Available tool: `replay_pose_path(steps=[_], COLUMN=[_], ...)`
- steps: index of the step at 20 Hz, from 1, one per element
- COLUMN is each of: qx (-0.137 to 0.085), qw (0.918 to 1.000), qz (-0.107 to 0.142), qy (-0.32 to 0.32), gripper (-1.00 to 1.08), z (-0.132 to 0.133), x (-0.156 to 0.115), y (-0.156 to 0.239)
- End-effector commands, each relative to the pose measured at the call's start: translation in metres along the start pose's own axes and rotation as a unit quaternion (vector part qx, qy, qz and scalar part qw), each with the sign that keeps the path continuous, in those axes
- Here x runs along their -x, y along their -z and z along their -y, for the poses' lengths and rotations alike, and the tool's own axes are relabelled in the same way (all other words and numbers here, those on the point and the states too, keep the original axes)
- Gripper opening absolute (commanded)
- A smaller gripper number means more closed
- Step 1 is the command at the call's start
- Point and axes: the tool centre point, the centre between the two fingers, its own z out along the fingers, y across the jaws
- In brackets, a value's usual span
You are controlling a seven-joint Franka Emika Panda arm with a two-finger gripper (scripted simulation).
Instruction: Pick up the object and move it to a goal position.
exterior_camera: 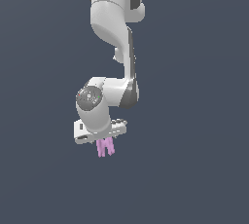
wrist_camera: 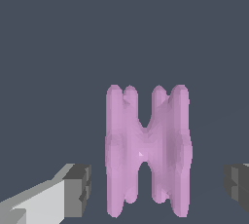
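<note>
From my remote seat I see the gripper (wrist_camera: 155, 186) spread wide, its fingers (wrist_camera: 78, 189) clear of the pink object (wrist_camera: 146, 150) standing between them (gaps on both sides).

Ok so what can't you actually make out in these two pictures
- Fingertips of the hand: in the exterior view the hand's body hides them; in the wrist view the finger pads are partly cut off by the frame edges.
- Contact with the pink object: the wrist view shows gaps on both sides, so the hand looks open, but the object's height against the pads is unclear.
- Goal position: no marker in either view.
- Arm base: cut off by the exterior view's top edge.
</note>
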Motion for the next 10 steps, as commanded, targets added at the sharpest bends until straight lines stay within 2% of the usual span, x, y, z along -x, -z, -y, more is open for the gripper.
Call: replay_pose_path(steps=[1, 10], qx=[0.0, 0.0], qw=[1.0, 1.0], qz=[0.0, -0.001], qy=[0.0, 0.001], gripper=[1.0, 1.0], z=[0.0, 0.0], x=[0.0, 0.0], y=[0.0, -0.037])
